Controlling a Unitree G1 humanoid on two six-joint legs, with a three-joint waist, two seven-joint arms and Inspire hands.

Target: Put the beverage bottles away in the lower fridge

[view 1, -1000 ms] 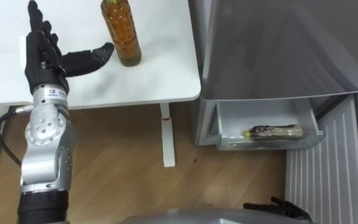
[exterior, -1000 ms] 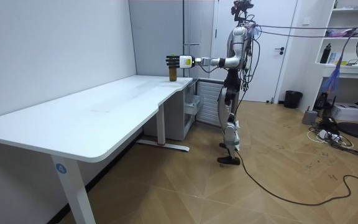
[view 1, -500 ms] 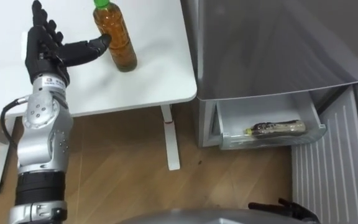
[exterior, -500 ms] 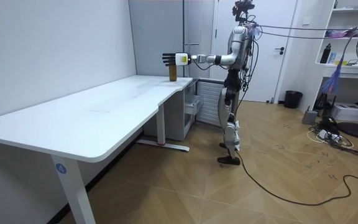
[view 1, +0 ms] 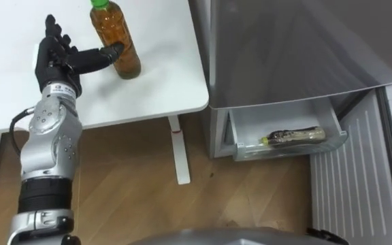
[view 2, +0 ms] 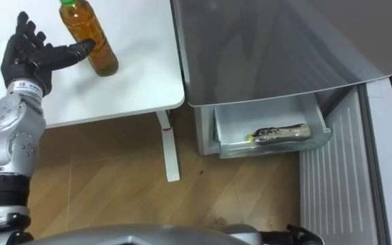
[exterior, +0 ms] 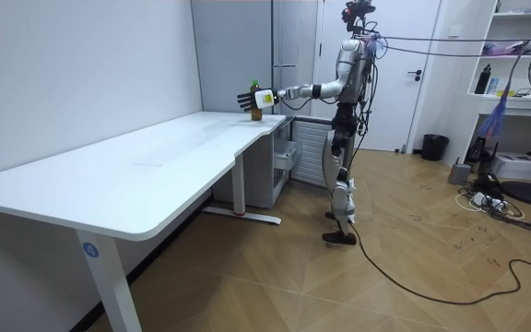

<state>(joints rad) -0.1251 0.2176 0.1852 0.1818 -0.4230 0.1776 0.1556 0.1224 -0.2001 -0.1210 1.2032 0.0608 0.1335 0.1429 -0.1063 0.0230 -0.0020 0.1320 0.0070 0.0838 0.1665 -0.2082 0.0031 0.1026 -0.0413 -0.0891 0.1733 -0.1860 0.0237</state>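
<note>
An amber drink bottle (view 1: 118,42) with a green cap stands upright near the white desk's (view 1: 162,82) right end. My left hand (view 1: 58,60) is open beside it on the left, fingers spread upward, and its thumb tip touches the bottle's side. In the room view I stand at the desk's end with the left arm stretched out to the bottle (exterior: 257,112). A second bottle (view 1: 292,137) lies on its side in the open lower fridge drawer (view 1: 240,136). A dark bit of my right hand (view 2: 299,235) shows at the bottom edge.
The grey fridge (view 1: 284,47) stands right against the desk's right edge. A pale ribbed panel (view 1: 356,177) stands to the right of the drawer. A desk leg (view 1: 180,153) rises from the wooden floor between me and the desk.
My left hand has moved right toward the bottle, and its thumb now touches the bottle's side. The head camera has shifted, so the whole scene sits a little further left.
</note>
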